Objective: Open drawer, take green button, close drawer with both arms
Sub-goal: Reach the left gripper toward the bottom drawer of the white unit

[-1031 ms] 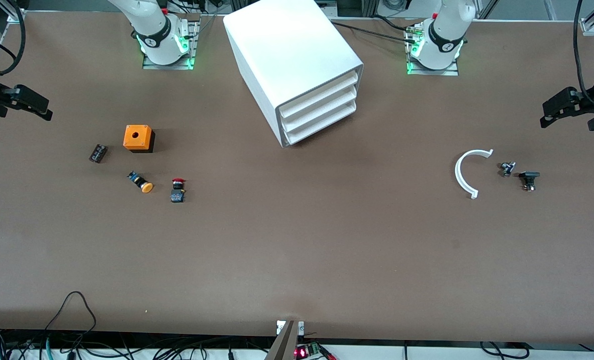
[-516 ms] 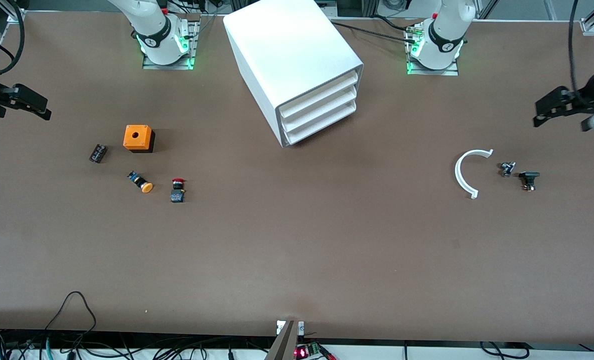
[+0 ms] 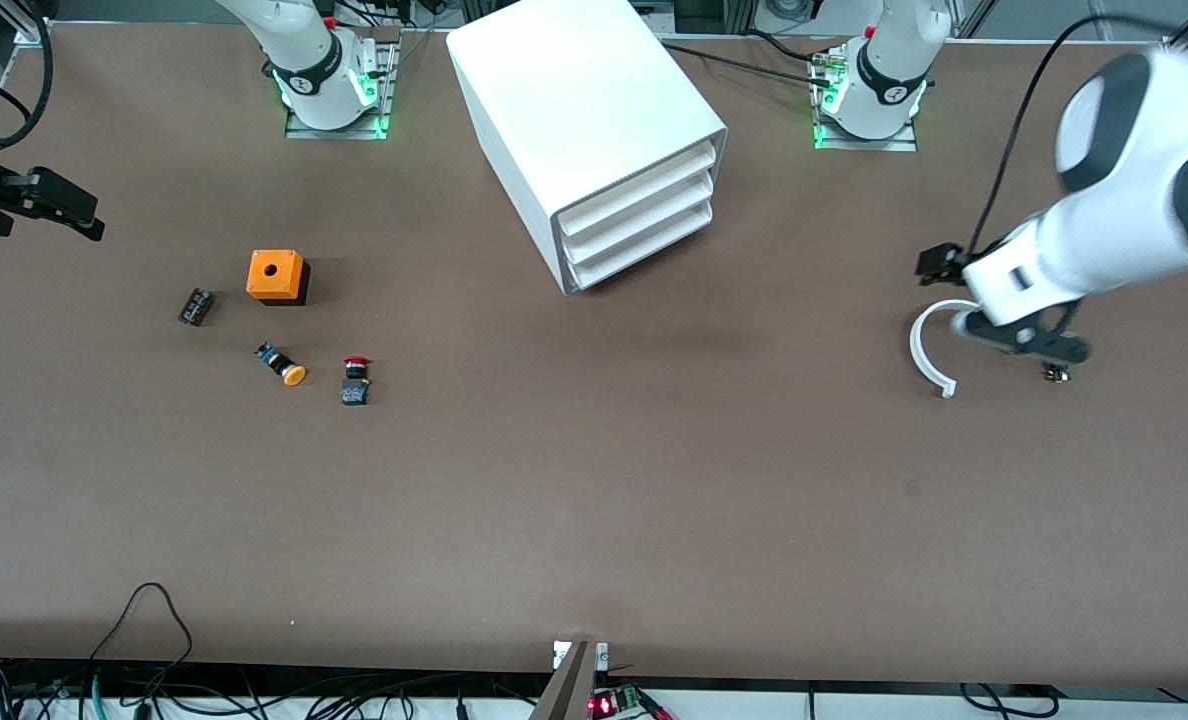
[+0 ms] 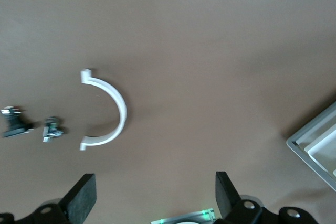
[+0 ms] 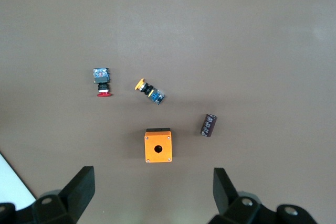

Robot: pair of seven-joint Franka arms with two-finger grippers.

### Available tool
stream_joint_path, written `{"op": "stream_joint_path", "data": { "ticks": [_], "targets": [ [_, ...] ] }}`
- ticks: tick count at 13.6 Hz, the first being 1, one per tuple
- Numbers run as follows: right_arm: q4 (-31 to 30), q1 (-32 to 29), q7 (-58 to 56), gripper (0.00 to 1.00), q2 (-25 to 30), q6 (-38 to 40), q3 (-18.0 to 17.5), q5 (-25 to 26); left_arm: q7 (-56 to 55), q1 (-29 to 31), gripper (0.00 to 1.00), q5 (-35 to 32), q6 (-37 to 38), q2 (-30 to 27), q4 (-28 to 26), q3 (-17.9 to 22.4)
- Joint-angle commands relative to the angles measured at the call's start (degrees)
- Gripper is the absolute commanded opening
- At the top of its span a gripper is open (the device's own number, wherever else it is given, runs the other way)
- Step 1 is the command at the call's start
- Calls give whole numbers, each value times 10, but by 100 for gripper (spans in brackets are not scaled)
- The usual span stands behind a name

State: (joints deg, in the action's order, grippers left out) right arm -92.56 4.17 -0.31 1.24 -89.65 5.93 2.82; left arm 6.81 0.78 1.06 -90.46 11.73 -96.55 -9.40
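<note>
The left arm [image 3: 1104, 230] covers part of the white curved bracket [image 3: 926, 350] and two small dark parts; the cabinet [image 4: 317, 148] is cropped in the left wrist view.

Brown table [image 3: 594, 480] under white cabinet [image 3: 574, 110]

Brown tabletop [image 3: 594, 480], white three-drawer plastic cabinet [image 3: 584, 110].
Beside the cabinet: orange square box [image 3: 276, 275], orange-capped button [image 3: 283, 365], red-capped button [image 3: 356, 381], white curved plastic piece [image 3: 929, 350].
</note>
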Motion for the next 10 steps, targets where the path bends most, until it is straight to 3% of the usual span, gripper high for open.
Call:
{"op": "stream_joint_path", "data": {
  "ticks": [1, 5, 10],
  "targets": [
    [2, -1, -6, 100, 3, 2, 0, -4, 13, 11, 100, 125, -9, 36, -35, -4],
    [3, -1, -8, 100, 4, 2, 0, 0, 62, 7, 100, 337, -110, 72, -162, -12],
    [3, -2, -7, 100, 5, 3, 1, -3, 227, 3, 100, 520, -171, 116, -268, -54]
  ]
}}
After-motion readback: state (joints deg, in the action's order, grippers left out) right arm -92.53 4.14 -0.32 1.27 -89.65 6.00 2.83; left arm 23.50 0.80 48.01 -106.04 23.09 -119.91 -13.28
